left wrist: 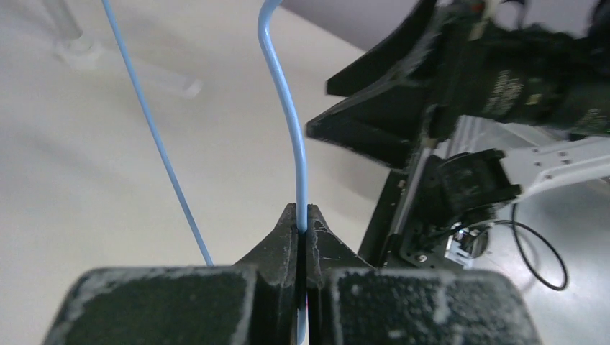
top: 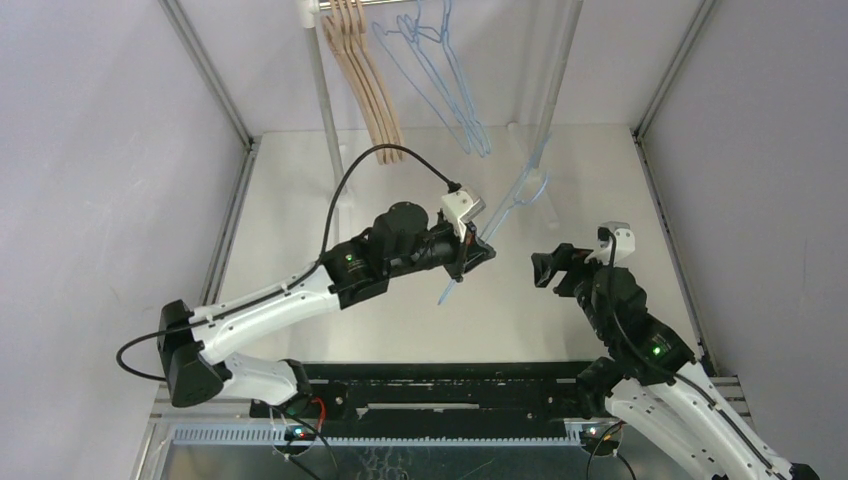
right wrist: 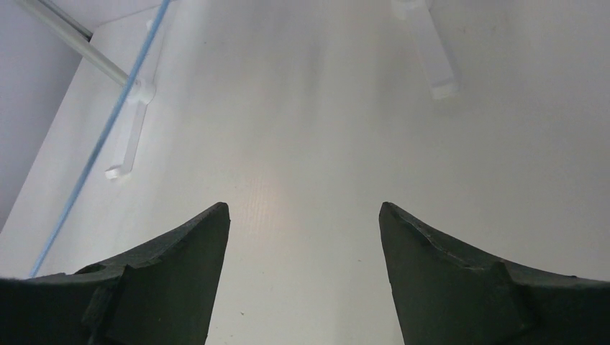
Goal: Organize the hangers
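Note:
Several tan wooden hangers hang on the silver rail at the back, with light-blue wire hangers beside them on the right. My left gripper is shut on another blue wire hanger, which slants up toward the back right above the table. In the left wrist view the wire is pinched between the closed fingertips of the left gripper. My right gripper stands just right of it, open and empty. In the right wrist view the right gripper shows bare table between its fingers, and the blue wire passes on the left.
The rack's upright post rises at the back left, and its white feet rest on the table. Grey walls and frame rails close in both sides. The right arm fills the right of the left wrist view.

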Robot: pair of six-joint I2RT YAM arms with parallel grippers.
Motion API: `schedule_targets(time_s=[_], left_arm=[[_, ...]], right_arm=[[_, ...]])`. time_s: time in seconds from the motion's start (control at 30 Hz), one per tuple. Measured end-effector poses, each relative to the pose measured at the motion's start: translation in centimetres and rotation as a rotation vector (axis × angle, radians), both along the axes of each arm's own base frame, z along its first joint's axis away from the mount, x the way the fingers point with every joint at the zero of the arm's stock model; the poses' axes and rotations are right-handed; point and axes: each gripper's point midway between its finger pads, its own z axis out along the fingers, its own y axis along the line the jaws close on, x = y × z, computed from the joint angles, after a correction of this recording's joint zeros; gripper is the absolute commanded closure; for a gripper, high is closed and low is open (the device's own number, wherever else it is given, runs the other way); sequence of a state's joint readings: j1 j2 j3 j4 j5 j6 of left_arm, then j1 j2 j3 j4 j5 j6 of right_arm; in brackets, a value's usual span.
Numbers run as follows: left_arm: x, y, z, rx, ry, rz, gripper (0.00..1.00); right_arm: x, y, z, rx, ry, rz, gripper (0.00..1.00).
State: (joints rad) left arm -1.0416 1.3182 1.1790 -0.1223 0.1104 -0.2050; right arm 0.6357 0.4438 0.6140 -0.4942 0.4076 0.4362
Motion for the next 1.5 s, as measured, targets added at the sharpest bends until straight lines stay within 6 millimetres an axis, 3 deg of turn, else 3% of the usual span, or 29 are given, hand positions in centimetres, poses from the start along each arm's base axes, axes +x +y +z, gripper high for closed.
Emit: schedule_targets(time_s=[0.17,0.3,0.43,0.63,0.77,1.07,1.5], left_arm=[[-1.2,-0.9,2.9,-0.058,-0.03,-0.055,1.0],[-0.6,-0.3,4.2,-0.08,-0.063,-0.007,1.0],[0.7,1.5,7.4,-0.149,-0.138,0.098,1.0],[3.0,5.0,14.5,-0.308,-0.271,0.307,1.0],[4.9,6.9,17.2,-0.362,-0.309,0.457,1.0],[7.4,9.7,16.9,-0.375,-0.273,0.677,1.0],[9.4,8.9,14.8,-0.388,-0.185,0.717,1.0]], right_arm=[[0.1,-0.2,0.0,-0.005,-0.002,-0.014,0.16],[0.2,-0.1,-0.1,-0.009,0.003,-0.013,0.16],[0.5,0.1,-0.6,-0.013,0.008,-0.011,0.16],[0.7,0.5,-1.1,-0.021,0.026,0.003,0.16],[0.7,0.6,-1.0,-0.014,0.022,0.005,0.16],[1.1,0.3,-0.7,0.001,0.014,-0.004,0.16],[1.1,-0.1,-0.4,0.015,0.004,-0.01,0.17]])
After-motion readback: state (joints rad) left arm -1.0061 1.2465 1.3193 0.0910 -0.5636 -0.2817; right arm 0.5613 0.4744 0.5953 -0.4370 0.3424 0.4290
